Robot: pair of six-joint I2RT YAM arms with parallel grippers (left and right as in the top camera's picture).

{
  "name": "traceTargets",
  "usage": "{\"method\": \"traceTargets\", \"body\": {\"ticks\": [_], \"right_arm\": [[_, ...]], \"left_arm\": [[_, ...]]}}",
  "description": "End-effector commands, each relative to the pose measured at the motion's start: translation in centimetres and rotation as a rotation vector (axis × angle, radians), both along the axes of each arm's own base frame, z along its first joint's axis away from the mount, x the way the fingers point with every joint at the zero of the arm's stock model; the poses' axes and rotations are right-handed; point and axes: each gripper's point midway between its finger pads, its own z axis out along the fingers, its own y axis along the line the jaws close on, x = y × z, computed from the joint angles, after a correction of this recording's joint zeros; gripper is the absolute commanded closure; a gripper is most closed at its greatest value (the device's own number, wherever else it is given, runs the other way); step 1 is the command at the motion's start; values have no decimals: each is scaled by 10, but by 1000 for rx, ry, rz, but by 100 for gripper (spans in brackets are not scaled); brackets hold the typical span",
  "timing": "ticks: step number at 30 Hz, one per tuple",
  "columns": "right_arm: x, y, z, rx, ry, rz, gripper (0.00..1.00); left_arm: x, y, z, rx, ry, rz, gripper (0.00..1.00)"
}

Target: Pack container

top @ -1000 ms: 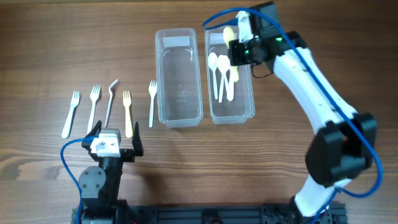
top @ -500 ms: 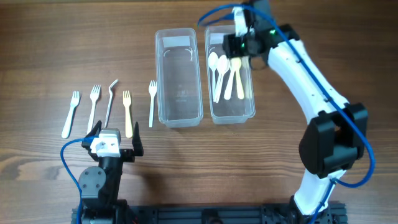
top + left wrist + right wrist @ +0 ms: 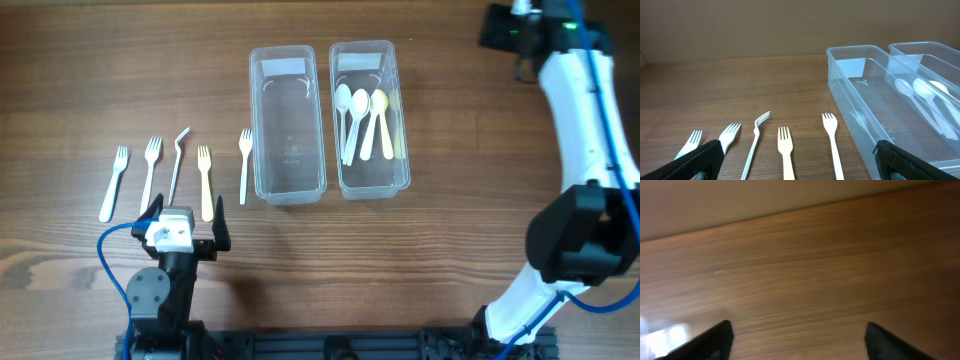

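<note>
Nearest to the robot's base, the left pincer (image 3: 186, 222) hovers low over the wooden tabletop (image 3: 450, 250). Its two fingers are spread wide and there is nothing between them.

Just beyond it, five forks (image 3: 150, 172) lie in a row on the tabletop, with the tines pointing away from the base. They lie apart and do not touch one another. The middle one is a bent fork (image 3: 178, 163) with a thin handle, and the cream fork (image 3: 205, 182) lies to its right. The other three are white.

Right of the forks, two clear containers stand side by side, with their long walls close together. The left container (image 3: 287, 195) holds nothing. The right container (image 3: 375, 190) holds four spoons (image 3: 360, 100), three white and one cream. Their bowls lie toward the far end, and the handles run toward the base.

Farthest away, at the far right corner, is the right pincer (image 3: 797, 332). It is well apart from both containers. Its fingers are released and wide, and only bare wood shows between them.
</note>
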Motion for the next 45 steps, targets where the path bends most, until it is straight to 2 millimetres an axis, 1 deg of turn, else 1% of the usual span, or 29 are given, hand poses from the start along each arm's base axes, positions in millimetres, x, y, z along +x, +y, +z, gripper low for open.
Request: {"method": "traceTargets", "body": {"ticks": [1, 3, 5, 12, 14, 15, 18, 19, 21, 24, 28, 30, 32, 35, 37, 42, 44, 45], "right_arm": [[-7, -36, 8, -19, -17, -81, 1], [-9, -46, 8, -19, -17, -99, 0], [-10, -50, 8, -20, -16, -107, 0], [-10, -51, 9, -21, -17, -107, 0], [-10, -51, 9, -21, -17, -107, 0], [-10, -51, 9, -21, -17, -107, 0], [-10, -51, 9, -21, -17, -107, 0], [-10, -51, 9, -21, -17, -106, 0], [-10, -51, 9, -21, -17, -106, 0], [-10, -51, 9, -21, -17, -106, 0], [-10, -51, 9, -21, -17, -106, 0], [-10, -51, 9, -21, -17, -106, 0], [-10, -51, 9, -21, -17, -106, 0], [-10, -51, 9, -21, -17, -106, 0], [-10, -51, 9, -21, -17, -107, 0], [-10, -51, 9, -21, -17, -107, 0], [-10, -51, 9, -21, -17, -107, 0], [-10, -51, 9, -21, -17, -106, 0]], "left_arm": [[0, 0, 0, 14, -6, -3, 0], [0, 0, 0, 14, -6, -3, 0], [0, 0, 0, 14, -6, -3, 0], [0, 1, 0, 15, -6, -1, 0], [0, 8, 1, 22, -10, 43, 0], [0, 9, 2, 22, -14, 45, 1], [1, -1, 9, 1, -41, -9, 0], [1, -4, 12, -6, -52, -27, 0], [0, -4, 20, -83, -65, -13, 0], [-2, -3, 41, -173, -84, -1, 0], [-3, 1, 68, -178, -47, 28, 0], [1, 1, 84, -173, -11, 32, 0], [8, 1, 100, -154, 28, 31, 0], [31, 1, 128, -94, 124, 25, 0], [50, 1, 141, -49, 210, 18, 0], [105, 1, 157, -40, 448, 20, 0], [134, 1, 164, -40, 482, 21, 0], [142, 1, 165, -41, 489, 21, 0]]}}
